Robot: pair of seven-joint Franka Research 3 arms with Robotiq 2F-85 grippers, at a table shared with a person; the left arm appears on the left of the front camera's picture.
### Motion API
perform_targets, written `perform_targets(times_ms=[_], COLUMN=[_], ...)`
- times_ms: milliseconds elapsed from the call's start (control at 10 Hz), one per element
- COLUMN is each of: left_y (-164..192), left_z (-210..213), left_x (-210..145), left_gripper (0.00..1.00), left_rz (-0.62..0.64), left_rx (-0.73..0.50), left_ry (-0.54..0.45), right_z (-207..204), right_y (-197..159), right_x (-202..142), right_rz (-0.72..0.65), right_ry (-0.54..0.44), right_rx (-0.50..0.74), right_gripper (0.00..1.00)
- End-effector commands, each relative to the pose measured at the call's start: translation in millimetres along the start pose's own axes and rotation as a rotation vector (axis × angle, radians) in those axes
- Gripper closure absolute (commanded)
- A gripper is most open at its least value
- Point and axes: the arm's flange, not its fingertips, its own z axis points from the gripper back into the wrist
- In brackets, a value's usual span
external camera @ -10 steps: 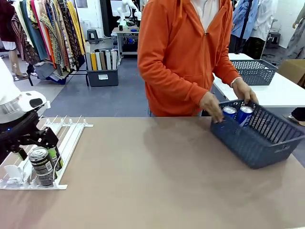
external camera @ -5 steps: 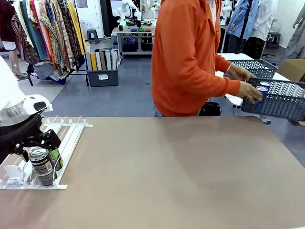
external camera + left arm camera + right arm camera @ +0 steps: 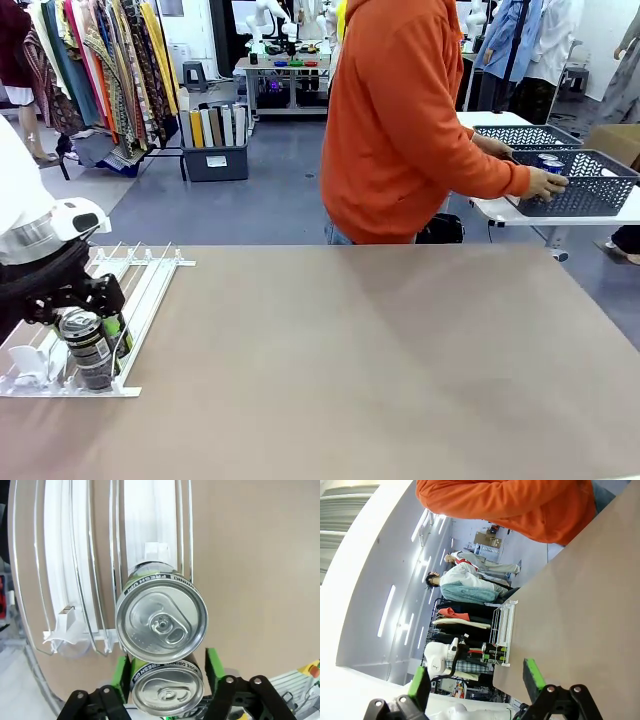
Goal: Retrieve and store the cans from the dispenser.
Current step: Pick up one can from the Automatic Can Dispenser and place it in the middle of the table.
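The white dispenser (image 3: 140, 285) lies at the table's left edge with two dark cans standing at its front end. My left gripper (image 3: 85, 322) reaches down over the front dark can (image 3: 90, 350) and is closing on it. In the left wrist view the green pads (image 3: 121, 667) are at both sides of that can (image 3: 167, 692), and the second dark can (image 3: 161, 625) stands just beyond it in the same lane of the dispenser (image 3: 150, 530). Two blue cans (image 3: 547, 162) sit in the basket that the person holds. My right gripper (image 3: 476, 685) is open and holds nothing.
A person in an orange hoodie (image 3: 400, 120) stands at the far side, turned right, holding a dark mesh basket (image 3: 585, 185) over a white side table (image 3: 500, 208). A second basket (image 3: 520, 135) sits behind it. The brown tabletop (image 3: 350, 360) stretches right of the dispenser.
The person lifted the basket with the blue cans off my table and carried it right to the side table. My left gripper's fingers have closed in on the front dark can.
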Motion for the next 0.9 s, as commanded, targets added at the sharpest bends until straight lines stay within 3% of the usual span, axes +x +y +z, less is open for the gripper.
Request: perform_targets(times_ms=[0, 500, 800], left_y=[-3.1, -3.2, -6.8], left_z=[-2.2, 13.7, 84.3], left_x=[-0.4, -5.6, -33.8], left_gripper=[1.0, 1.0, 1.0], left_rz=[0.022, 0.008, -0.001], left_rx=[0.038, 0.038, 0.066], left_ry=[-0.022, -0.053, -0.13], right_z=[-1.5, -1.5, -1.5], right_y=[4.0, 4.0, 4.0], right_x=[2.9, 2.9, 2.9], right_rz=[0.001, 0.001, 0.001], right_ry=[-0.015, -0.015, -0.015], right_rx=[0.019, 0.019, 0.019], right_gripper=[0.0, 0.0, 0.0])
